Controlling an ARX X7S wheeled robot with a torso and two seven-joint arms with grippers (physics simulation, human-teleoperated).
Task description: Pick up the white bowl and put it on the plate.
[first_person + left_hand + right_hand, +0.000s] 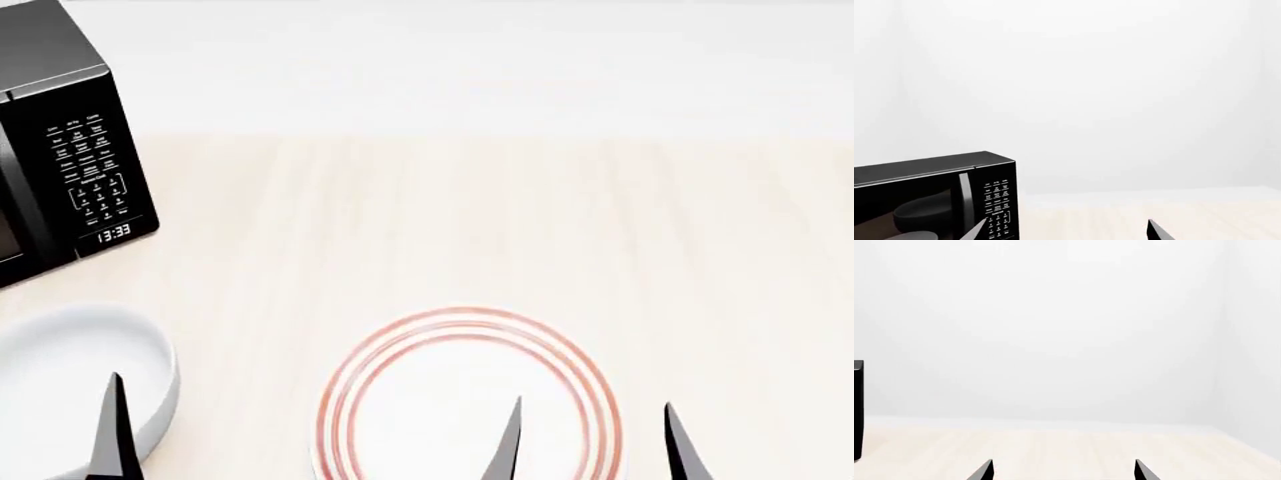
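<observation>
The white bowl (pixel 67 350) sits on the table at the near left in the head view, cut by the frame edge. The plate (pixel 441 390), white with red rings, lies at the near middle, to the right of the bowl. My left gripper (pixel 1066 231) is open and empty; in the head view only one of its fingertips (pixel 110 430) shows, over the bowl's near part. My right gripper (pixel 594 445) is open and empty, its tips over the plate's right side; it also shows in the right wrist view (pixel 1062 471). Neither wrist view shows the bowl or the plate.
A black microwave (pixel 60 150) stands at the far left of the pale wooden table (pixel 534 220); it also shows in the left wrist view (pixel 934 195), and its edge (pixel 857 410) in the right wrist view. A white wall lies behind the table.
</observation>
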